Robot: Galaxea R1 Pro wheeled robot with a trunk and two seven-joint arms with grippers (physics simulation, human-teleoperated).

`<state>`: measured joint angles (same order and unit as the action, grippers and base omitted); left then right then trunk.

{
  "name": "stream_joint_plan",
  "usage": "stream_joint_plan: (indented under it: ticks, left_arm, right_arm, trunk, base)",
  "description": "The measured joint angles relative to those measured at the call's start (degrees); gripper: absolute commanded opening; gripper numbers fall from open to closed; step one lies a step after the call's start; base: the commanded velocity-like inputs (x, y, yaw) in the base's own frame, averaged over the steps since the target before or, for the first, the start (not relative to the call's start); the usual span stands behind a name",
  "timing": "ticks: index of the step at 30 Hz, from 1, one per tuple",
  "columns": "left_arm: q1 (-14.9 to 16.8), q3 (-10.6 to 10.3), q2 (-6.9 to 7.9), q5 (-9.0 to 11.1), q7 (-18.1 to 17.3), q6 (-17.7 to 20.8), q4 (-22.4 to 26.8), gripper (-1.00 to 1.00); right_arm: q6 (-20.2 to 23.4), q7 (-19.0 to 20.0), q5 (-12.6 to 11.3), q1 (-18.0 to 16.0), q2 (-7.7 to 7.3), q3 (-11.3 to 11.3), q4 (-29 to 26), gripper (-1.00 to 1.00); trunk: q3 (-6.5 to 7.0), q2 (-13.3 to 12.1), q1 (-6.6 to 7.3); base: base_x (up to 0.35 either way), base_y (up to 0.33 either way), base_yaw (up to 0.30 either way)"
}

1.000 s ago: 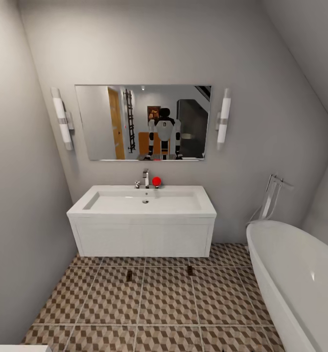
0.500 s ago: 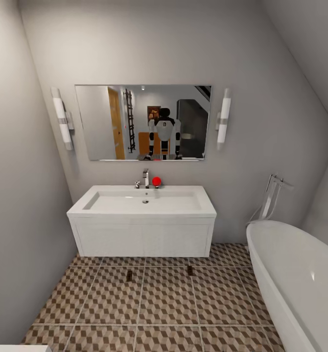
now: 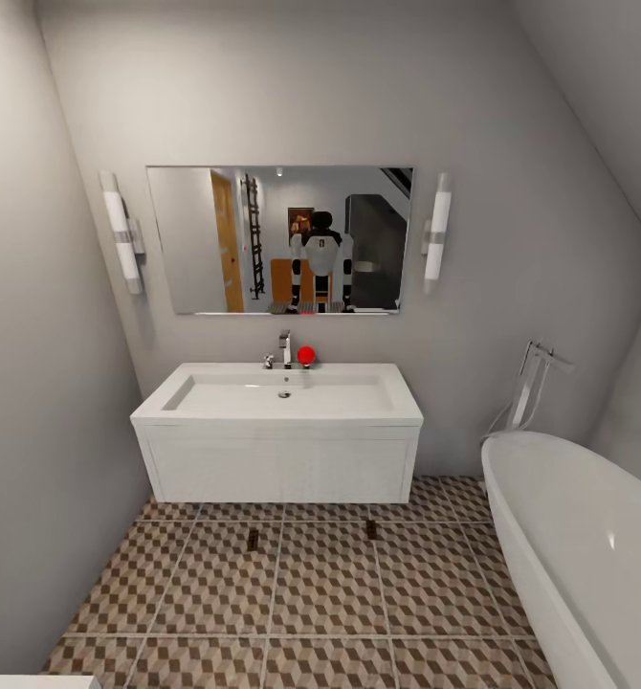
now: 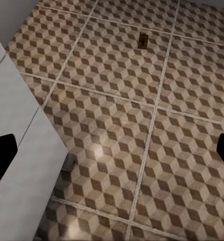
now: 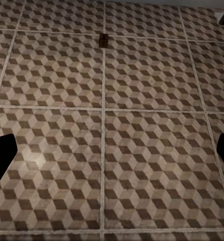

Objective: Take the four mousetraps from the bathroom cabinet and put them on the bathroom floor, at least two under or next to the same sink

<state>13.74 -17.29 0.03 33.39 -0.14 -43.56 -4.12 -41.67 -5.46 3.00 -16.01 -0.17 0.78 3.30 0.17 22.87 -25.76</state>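
Two mousetraps lie on the cube-patterned bathroom floor [image 3: 320, 593] just in front of the white sink vanity [image 3: 278, 450]: one mousetrap [image 3: 253, 540] toward its left, the other mousetrap [image 3: 371, 528] toward its right. In the left wrist view a mousetrap [image 4: 142, 40] lies far ahead of my left gripper [image 4: 112, 155], which is open and holds nothing. Over bare tiles my right gripper [image 5: 112, 155] is open too, with a mousetrap [image 5: 104, 40] well beyond its fingers. The cabinet is in view.
A white bathtub [image 3: 588, 545] takes up the right side of the room. Grey walls close in on the left and behind the sink. A mirror [image 3: 280, 239] hangs above the basin, and a red object [image 3: 306, 355] sits by the faucet. A white surface [image 4: 16, 150] lies beside my left gripper.
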Motion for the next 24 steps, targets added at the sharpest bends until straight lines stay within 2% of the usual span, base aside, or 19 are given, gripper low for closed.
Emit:
stream_joint_plan:
  ticks: [12, 24]
  left_arm:
    - [0.0, 0.09, 0.19, -0.04, -0.65, 0.08, 0.0, 1.0]
    - [-0.01, 0.1, -0.45, -0.07, -0.68, 0.24, 0.01, 1.0]
  right_arm:
    - [0.09, -0.01, 0.0, 0.0, 0.07, -0.1, 0.0, 1.0]
    - [-0.03, -0.07, 0.0, 0.0, 0.15, -0.14, -0.01, 1.0]
  trunk:
    - [0.0, 0.0, 0.0]
    - [0.01, 0.0, 0.0]
  base:
    - [0.0, 0.0, 0.0]
    - [0.0, 0.0, 0.0]
